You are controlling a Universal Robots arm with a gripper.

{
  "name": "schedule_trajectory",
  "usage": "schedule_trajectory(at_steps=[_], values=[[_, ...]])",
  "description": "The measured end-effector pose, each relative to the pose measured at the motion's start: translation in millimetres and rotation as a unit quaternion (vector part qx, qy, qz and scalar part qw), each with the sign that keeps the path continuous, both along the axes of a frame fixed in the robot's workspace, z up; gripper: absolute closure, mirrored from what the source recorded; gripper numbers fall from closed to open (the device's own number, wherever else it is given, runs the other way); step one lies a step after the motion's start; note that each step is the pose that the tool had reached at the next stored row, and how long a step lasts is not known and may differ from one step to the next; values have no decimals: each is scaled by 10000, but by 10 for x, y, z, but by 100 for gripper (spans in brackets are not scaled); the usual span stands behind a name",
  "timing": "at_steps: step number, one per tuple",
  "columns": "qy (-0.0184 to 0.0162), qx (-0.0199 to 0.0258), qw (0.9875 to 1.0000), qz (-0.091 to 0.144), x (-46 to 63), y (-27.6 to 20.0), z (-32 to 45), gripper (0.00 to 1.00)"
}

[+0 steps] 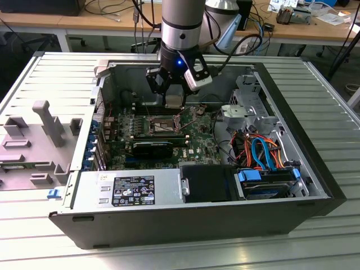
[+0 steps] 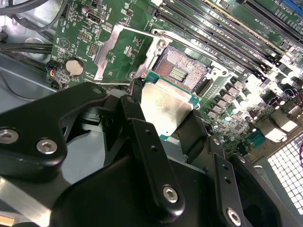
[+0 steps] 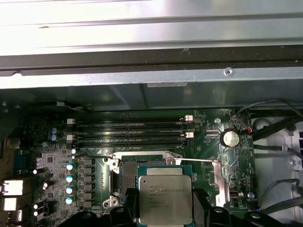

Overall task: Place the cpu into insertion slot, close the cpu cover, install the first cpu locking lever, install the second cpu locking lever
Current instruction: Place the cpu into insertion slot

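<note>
The end effector [image 2: 163,114] clamps the cpu [image 2: 166,105] (silver top showing) above the open insertion slot [image 2: 182,71].

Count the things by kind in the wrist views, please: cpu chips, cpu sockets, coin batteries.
cpu, gripped by the claw: 1
empty socket: 1
coin battery: 1
Total: 3

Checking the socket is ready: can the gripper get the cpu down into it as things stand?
Probably yes: the gripper, shut on the cpu, hangs over the socket, whose cover is swung open, so nothing seems to block it.
</note>
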State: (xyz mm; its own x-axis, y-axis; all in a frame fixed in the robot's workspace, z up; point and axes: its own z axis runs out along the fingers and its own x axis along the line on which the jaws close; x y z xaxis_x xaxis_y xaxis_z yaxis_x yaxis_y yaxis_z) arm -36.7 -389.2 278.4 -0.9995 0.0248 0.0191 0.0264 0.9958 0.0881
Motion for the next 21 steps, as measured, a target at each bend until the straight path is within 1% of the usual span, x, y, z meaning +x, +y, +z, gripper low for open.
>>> schedule_trajectory(at_steps=[5,11,18,21], values=[[0,0,10000,0,0,-2,-12,46],[0,0,10000,0,-2,-31,-14,46],[0,-1,10000,-6,-2,-32,-14,46],[0,-1,10000,-55,-1,-32,-14,46]])
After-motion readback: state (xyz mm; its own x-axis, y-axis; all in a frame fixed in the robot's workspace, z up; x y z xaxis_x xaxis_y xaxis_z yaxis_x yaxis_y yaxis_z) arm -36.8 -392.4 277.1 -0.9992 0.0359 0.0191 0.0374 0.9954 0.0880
